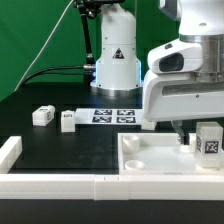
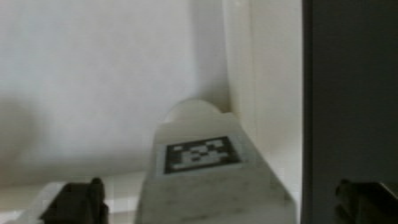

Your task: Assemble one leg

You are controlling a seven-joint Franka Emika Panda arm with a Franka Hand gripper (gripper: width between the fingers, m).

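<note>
A white leg with a black-and-white tag stands in the front right corner of the large white tray-like part. In the wrist view the leg lies between my two dark fingertips, with a gap on each side. My gripper is open around the leg and does not touch it. In the exterior view the gripper hangs low over the tray, just beside the leg. Two more legs lie on the black table at the exterior view's left.
The marker board lies on the table behind the tray. A white wall runs along the front and left edges. The robot's base stands at the back. The tray's raised rim is close beside the leg.
</note>
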